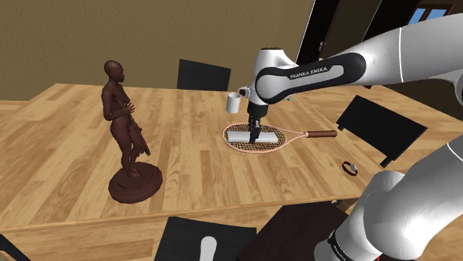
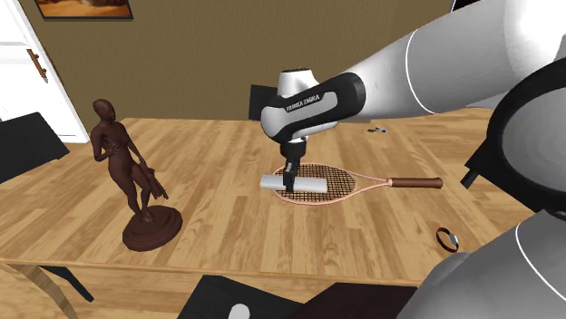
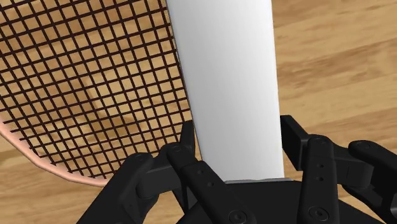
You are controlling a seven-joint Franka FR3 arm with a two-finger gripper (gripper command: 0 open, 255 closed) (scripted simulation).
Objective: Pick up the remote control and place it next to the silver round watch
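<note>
Gripper (image 1: 254, 141) (image 2: 290, 186) (image 3: 236, 130): we see it pointing straight down over the table, its two black fingers closed across the width of the remote control.
Remote control (image 1: 239, 136) (image 2: 274, 182) (image 3: 229, 63): a plain white bar, lying level over the strung head of the tennis racket. We cannot tell whether it rests on the strings or is just clear of them.
Tennis racket (image 1: 297, 136) (image 2: 340, 186) (image 3: 95, 83): flat on the table, with a pale frame and dark strings. Its brown handle points towards the shoulder view's right.
Watch (image 1: 349, 168) (image 2: 446, 239): a small dark-banded ring on the table near its front edge, well apart from the racket.
Statuette (image 1: 126, 133) (image 2: 127, 172): a dark brown standing figure on a round base, far from the gripper on the shoulder view's left.
Table (image 1: 59, 148) (image 2: 227, 236): light wood planks, with black chairs around it.
</note>
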